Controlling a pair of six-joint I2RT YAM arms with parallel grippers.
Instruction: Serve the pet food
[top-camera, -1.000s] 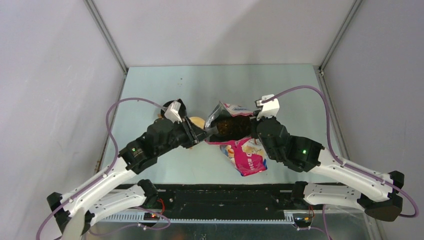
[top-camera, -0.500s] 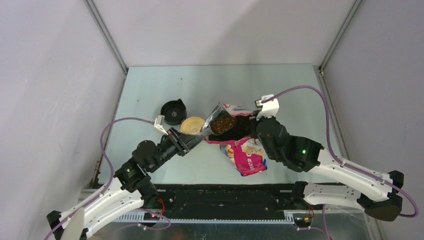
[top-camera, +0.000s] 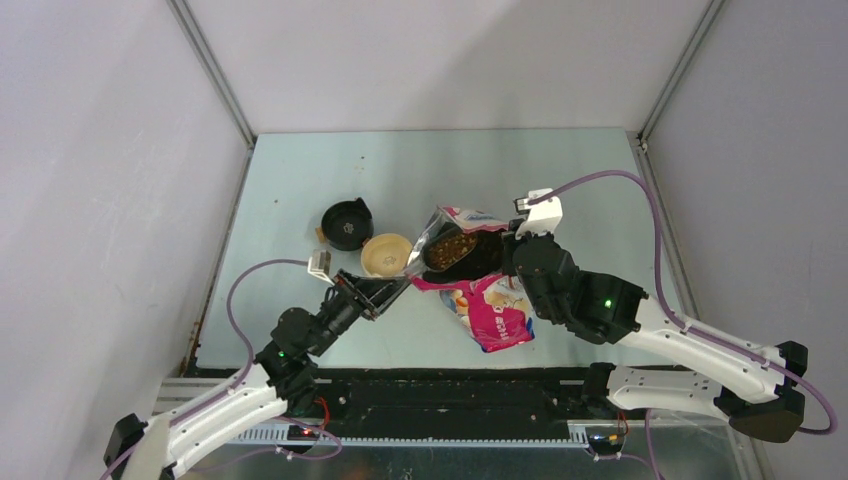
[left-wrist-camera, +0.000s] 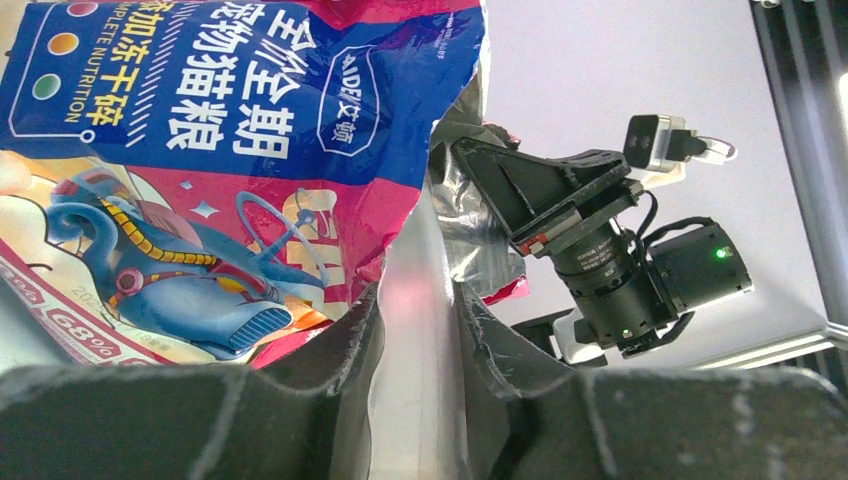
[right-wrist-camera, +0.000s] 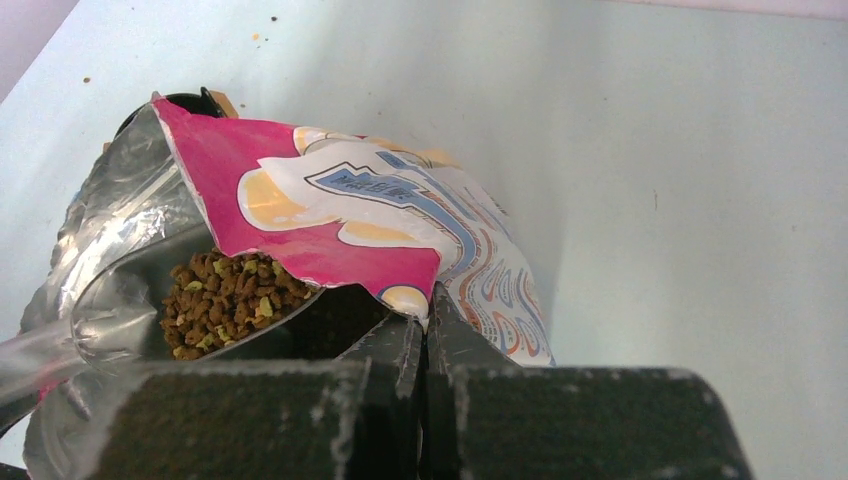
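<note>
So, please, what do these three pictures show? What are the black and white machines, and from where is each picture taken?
They are two robot arms, fixed at the near edge of a table, each ending in a two-finger gripper. The wide picture comes from a camera above; the other two come from cameras on the wrists. On the table lie a black bowl, a tan bowl and a bright bag. The right gripper pinches the bag's torn edge. The left gripper holds the handle of a clear scoop, which carries brown kibble at the bag's mouth.

Kibble (right-wrist-camera: 225, 300) in scoop (right-wrist-camera: 105, 318) inside bag (right-wrist-camera: 330, 215); bowl (top-camera: 385, 254) just left of bag
</note>
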